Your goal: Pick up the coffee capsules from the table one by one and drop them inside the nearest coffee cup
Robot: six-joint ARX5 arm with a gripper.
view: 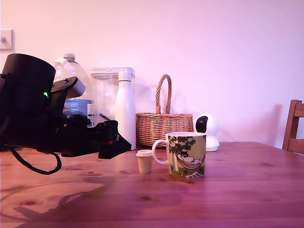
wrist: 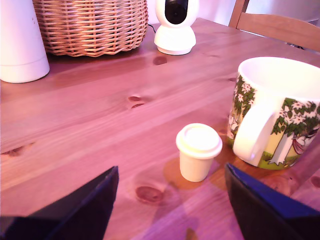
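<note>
**Open gripper lined up on a lone capsule beside the mug**

Going by the exterior view, left to right: the black arm filled the left side, its gripper (view: 114, 142) held low over the reddish wooden worktop (view: 237, 190) and pointing right. The wrist view showed its two dark fingers (wrist: 85, 210) spread wide with nothing between them, the gap framing the coffee capsule (wrist: 198, 151) ahead. That framing suggested an approach for a straight pinch on the capsule's sides.

Next came the capsule itself (view: 144, 161), a small cream pod with a wider rim on top, standing upright on the worktop and just beyond the fingertips, not yet touched. Just beside it to the right stood the coffee cup (view: 186, 154), a white mug printed with a green tree and a pink hammock. Its loop handle (wrist: 255, 132) faced the capsule (a very tight gap, and I could not tell whether the two touched). The handle was the likely obstacle: the far finger would have to slip in beside it without nudging the mug.

Behind these, well clear of the path, a large clear water jug (view: 71, 85) and a tall white bottle (view: 125, 109) stood at the back left, then a wicker basket (view: 164, 126), then a small white round camera (view: 208, 130). A wooden chair (view: 294, 126) showed at the far right edge.
</note>
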